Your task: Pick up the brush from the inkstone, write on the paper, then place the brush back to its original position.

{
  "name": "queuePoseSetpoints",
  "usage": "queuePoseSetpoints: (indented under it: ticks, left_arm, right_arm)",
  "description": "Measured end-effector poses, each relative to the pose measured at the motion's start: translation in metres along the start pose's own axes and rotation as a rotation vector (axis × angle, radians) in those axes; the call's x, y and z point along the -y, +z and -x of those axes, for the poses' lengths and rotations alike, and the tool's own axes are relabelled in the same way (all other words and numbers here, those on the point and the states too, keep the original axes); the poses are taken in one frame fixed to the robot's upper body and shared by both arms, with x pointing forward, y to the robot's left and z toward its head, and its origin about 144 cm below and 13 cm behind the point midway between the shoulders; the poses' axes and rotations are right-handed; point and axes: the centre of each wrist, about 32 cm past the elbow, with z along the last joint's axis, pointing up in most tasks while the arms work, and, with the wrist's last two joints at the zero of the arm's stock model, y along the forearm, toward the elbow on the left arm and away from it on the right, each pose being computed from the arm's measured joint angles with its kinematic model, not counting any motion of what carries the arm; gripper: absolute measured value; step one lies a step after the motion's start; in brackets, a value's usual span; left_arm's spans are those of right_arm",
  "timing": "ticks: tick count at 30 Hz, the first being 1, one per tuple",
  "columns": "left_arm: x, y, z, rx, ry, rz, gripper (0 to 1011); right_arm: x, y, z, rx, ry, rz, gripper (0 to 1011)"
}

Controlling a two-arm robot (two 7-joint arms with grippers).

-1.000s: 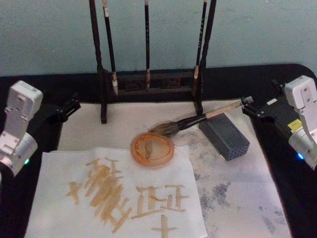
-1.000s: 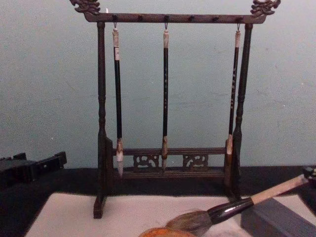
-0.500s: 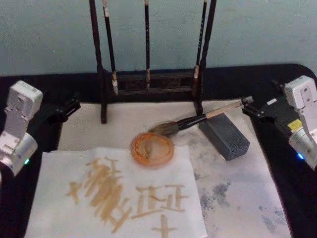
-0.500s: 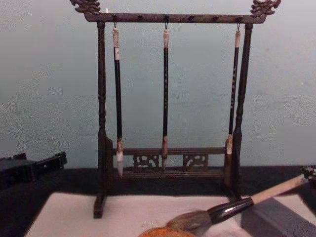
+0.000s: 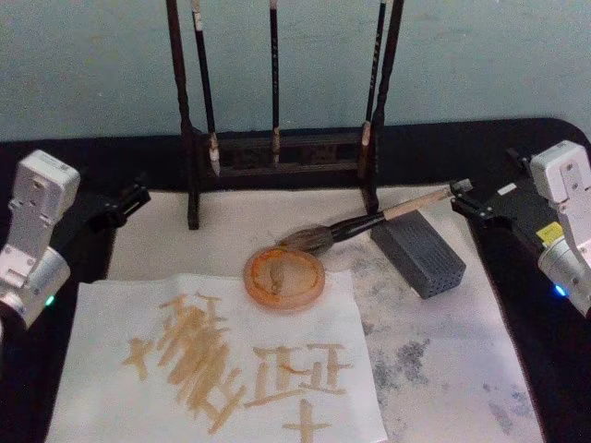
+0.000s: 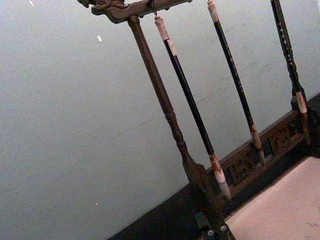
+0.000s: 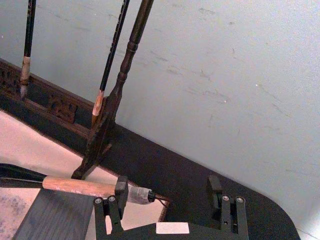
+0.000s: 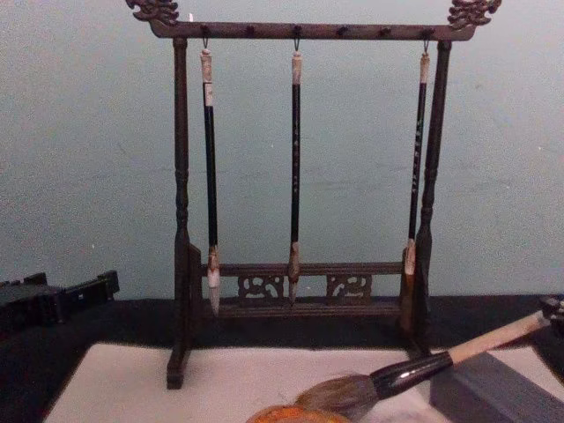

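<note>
Right pincer (image 7: 167, 189) open around brush (image 5: 360, 222) handle tip; brush lies on grey block (image 5: 420, 254); left pincer (image 5: 129, 198) parked left.

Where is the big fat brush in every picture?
Head view: the brush lies right of middle, resting on the grey block.
Chest view: the brush is in the bottom right corner.
Right wrist view: the brush's tan handle lies low, beside the right end effector.
Left wrist view: look for the landmark instead.
Shared landmark: the wooden rack, standing behind the brush.
</note>
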Motion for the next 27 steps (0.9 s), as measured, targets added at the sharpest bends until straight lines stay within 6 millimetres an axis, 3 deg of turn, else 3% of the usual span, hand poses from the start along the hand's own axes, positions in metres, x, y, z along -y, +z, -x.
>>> queuePoseSetpoints:
  ticks: [27]
  left_arm:
    - [0.000, 0.000, 0.000, 0.000, 0.000, 0.000, 1002]
  right_arm:
    - [0.010, 0.008, -0.007, -0.039, 0.012, -0.050, 1006]
